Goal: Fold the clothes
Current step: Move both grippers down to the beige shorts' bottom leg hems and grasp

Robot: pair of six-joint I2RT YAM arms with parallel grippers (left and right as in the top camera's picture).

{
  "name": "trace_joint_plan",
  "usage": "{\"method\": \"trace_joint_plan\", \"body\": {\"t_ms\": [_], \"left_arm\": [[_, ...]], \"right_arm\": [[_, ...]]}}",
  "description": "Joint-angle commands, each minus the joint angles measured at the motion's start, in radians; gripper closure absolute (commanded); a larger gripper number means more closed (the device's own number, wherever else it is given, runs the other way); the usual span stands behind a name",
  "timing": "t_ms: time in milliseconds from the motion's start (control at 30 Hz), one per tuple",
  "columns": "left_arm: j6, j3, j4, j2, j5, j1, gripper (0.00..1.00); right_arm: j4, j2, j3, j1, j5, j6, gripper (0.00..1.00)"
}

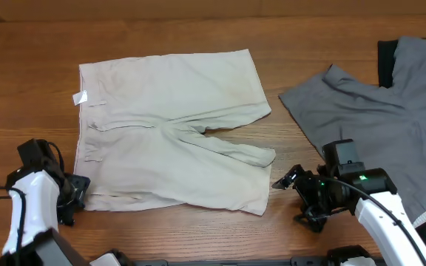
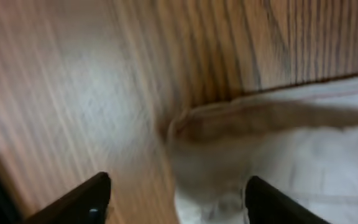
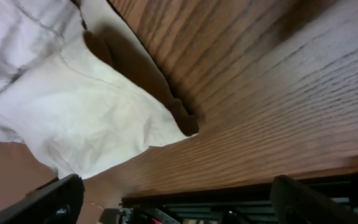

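The cream cotton shorts (image 1: 161, 96) are spread flat on the worktop (image 1: 21, 81), with the grey garment (image 1: 368, 125) lying beyond their leg hems. The left gripper (image 1: 76, 198) is seen released at the shorts' near waistband corner, and the right gripper (image 1: 283, 181) is released just beside the near leg hem. The cloth is judged light, limp and easily creased. It is best pinched at corners and hems.

The beige shorts (image 1: 168, 129) are soft, matt woven cloth, lightly creased, with a small white tag (image 1: 80, 97) at the waistband. The table (image 1: 198, 29) is brown wood with clear grain and a faint sheen. The grey garment (image 1: 376, 118) is smooth, matt cloth.
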Motion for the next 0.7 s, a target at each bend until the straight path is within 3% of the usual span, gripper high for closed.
{"method": "trace_joint_plan", "body": {"t_ms": [0,100,233,267,333,367,667], "left_arm": [[0.023,-0.008,0.041,0.061,-0.008,0.004,0.32],[0.023,-0.008,0.066,0.101,-0.003,0.004,0.37],[0.030,-0.008,0.107,0.130,-0.004,0.004,0.57],[0.031,-0.008,0.113,0.140,-0.005,0.004,0.62],[0.036,-0.008,0.109,0.150,-0.005,0.004,0.92],[0.051,-0.008,0.106,0.150,-0.003,0.004,0.96],[0.082,-0.008,0.057,0.150,-0.010,0.004,0.96]], "right_arm": [[0.017,-0.008,-0.005,0.009,-0.024,0.034,0.00],[0.016,-0.008,-0.005,0.009,-0.025,0.034,0.00],[0.016,-0.008,-0.005,0.019,-0.038,0.033,0.00],[0.017,-0.008,-0.005,0.033,-0.038,0.034,0.00],[0.036,-0.008,-0.005,0.081,-0.038,0.077,0.00],[0.050,-0.008,-0.005,0.101,-0.038,0.094,0.00],[0.165,0.024,-0.021,0.291,-0.016,0.271,0.00]]}}
